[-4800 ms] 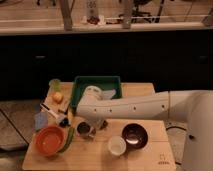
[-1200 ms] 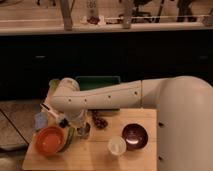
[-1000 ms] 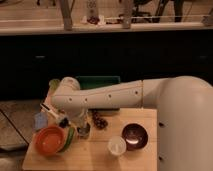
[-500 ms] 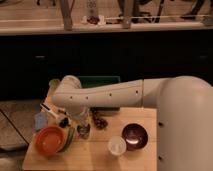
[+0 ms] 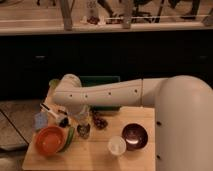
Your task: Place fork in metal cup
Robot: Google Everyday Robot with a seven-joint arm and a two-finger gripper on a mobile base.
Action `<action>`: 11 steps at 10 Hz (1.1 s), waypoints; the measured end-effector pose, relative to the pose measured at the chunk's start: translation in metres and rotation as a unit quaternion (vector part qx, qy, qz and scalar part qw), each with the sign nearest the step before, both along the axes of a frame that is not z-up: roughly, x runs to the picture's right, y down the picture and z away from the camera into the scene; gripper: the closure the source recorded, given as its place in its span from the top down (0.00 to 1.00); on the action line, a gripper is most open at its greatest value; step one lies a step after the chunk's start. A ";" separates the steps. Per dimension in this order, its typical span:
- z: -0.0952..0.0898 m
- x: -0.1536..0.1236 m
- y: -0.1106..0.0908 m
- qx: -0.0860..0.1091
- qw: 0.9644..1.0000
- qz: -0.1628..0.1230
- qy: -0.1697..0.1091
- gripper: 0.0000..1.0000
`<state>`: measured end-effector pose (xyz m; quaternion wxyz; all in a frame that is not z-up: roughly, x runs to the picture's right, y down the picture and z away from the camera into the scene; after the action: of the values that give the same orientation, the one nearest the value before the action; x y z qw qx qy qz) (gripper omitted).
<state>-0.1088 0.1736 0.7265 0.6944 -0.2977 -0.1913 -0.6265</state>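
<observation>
One claw hangs low at the end of my white arm, just above the metal cup, which stands toward the left of the wooden table. The claw is partly open, and I cannot tell whether it has hold of anything. Beside the cup on the left an orange bowl rests by a green cucumber, a white cup and a dark bowl sit to the right, and a green tray lies behind.

gripper above metal cup | orange bowl close left | bare tabletop in front
</observation>
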 end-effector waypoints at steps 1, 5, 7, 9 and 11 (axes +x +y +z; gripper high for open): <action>0.000 0.000 0.000 -0.001 1.000 0.000 0.000 0.43; 0.002 -0.002 0.000 -0.005 1.000 -0.005 0.002 0.79; 0.002 -0.003 0.000 -0.004 1.000 -0.010 0.003 0.80; 0.001 -0.004 0.001 -0.004 1.000 -0.014 0.003 0.80; 0.000 -0.003 0.001 -0.003 1.000 -0.015 0.005 0.80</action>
<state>-0.1116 0.1747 0.7267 0.6853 -0.3060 -0.1853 -0.6343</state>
